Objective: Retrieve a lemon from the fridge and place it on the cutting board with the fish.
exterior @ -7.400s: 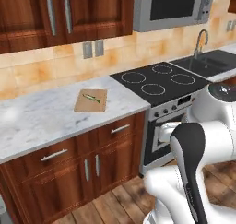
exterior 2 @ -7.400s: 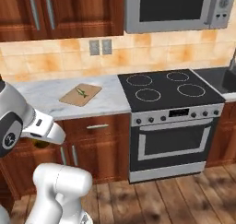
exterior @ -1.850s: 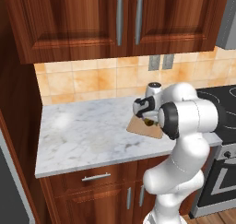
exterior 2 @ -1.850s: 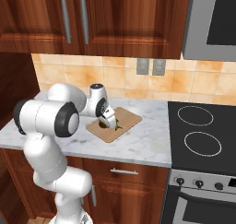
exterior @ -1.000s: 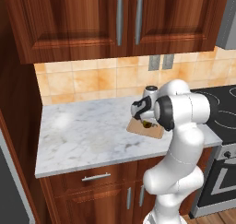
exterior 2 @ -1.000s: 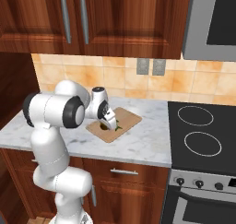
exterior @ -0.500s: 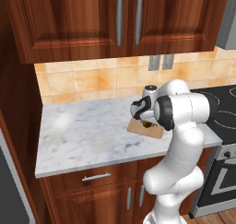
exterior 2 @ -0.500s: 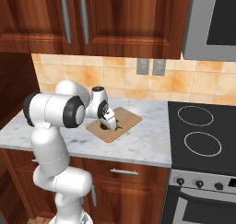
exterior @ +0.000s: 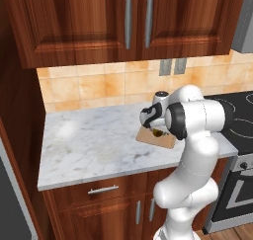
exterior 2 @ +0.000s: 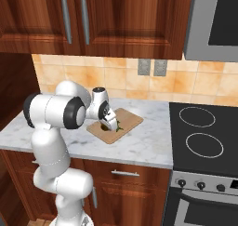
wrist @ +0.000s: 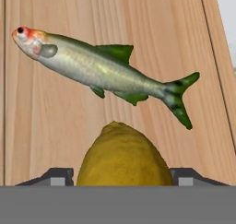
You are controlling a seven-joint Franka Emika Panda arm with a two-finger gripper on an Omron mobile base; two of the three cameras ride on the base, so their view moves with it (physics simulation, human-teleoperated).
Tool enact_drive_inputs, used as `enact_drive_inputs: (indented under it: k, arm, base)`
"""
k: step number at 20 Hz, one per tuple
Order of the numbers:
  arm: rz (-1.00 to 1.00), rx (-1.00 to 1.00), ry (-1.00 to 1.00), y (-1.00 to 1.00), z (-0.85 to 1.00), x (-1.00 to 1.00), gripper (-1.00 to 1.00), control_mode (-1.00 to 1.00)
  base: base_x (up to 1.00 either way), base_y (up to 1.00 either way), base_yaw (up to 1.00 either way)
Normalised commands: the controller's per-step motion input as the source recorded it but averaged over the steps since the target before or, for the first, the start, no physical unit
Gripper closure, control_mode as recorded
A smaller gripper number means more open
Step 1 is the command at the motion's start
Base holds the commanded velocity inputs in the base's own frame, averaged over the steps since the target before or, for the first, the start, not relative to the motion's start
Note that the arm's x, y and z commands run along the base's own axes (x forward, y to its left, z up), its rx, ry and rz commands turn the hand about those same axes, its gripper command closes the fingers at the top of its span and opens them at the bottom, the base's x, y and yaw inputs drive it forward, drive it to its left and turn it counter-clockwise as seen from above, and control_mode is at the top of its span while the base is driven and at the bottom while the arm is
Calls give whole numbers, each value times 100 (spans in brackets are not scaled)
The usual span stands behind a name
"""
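Even, bright rendered light; soft shadows, sharp, no glare.

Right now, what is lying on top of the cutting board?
On the board lies the fish, in full sight. The lemon sits between the fingers of the end effector, over the board; its underside is covered, so whether it touches the wood cannot be told.

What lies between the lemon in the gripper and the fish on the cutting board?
Nothing but bare wood of the cutting board. The hand view shows a clear strip of board separating the lemon from the fish; they are not touching.
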Motion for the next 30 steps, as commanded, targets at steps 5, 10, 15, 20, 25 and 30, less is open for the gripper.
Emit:
enact_drive_inputs:
  k: [5, 10, 15, 20, 25, 30]
  arm:
    - [0, 0, 0, 0, 0, 0, -100, -100]
    - [0, 0, 0, 0, 1, 0, -100, -100]
    - [0, 0, 0, -8, 8, -5, -100, -100]
    - [0, 0, 0, -28, 12, -14, -100, -100]
    - [0, 0, 0, -20, 11, -11, -100, -100]
    - [0, 0, 0, -4, 19, -14, -100, -100]
  base:
    - [0, 0, 0]
    - [0, 0, 0]
    - [0, 0, 0]
    - [0, 0, 0]
    - [0, 0, 0]
    - [0, 0, 0]
